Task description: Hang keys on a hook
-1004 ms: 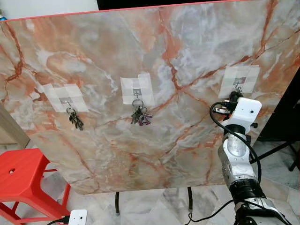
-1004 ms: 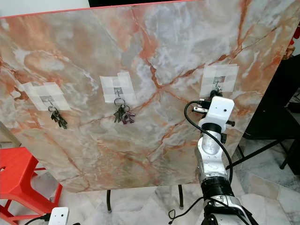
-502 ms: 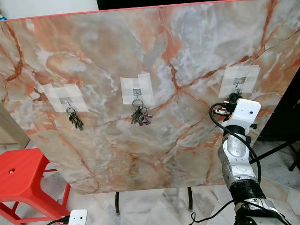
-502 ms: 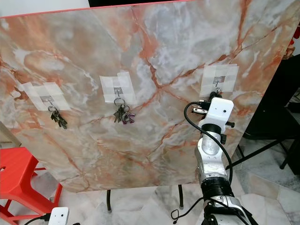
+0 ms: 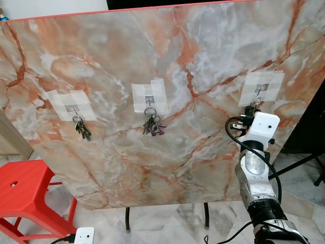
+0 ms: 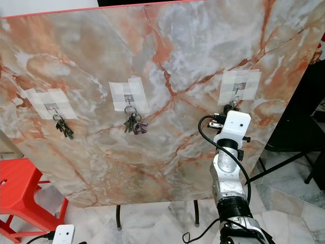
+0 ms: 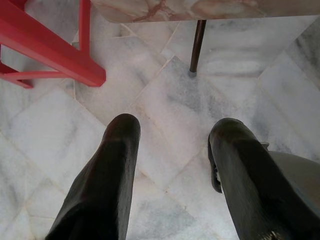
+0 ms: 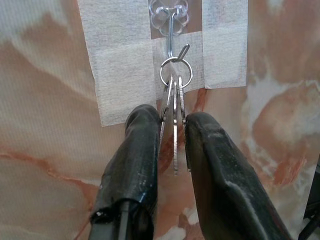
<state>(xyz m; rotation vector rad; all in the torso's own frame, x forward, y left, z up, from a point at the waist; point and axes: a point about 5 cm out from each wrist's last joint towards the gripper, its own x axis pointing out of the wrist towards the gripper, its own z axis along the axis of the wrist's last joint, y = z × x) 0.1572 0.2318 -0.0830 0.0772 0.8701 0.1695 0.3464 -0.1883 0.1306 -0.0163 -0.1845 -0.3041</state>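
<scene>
While the right gripper reaches up to the marble board near its right edge, its two black fingers are slightly open around a bunch of keys. The key blades hang loosely between the fingers, and the ring above them hangs on the small metal hook, just below the clear suction pad taped to the board. White tape frames that hook on both sides. In the head views the right arm rises from the lower right, its white wrist housing just beneath the right-hand taped hook.

Two more taped hooks are on the board: one at the middle carrying a key bunch with a purple piece, and one toward the left edge carrying a darker key bunch.

Hanging low, the left gripper has its fingers spread wide over the pale tiled floor, holding nothing. A red stool stands below the board's lower left corner, and a dark stand leg comes down from under the board.
</scene>
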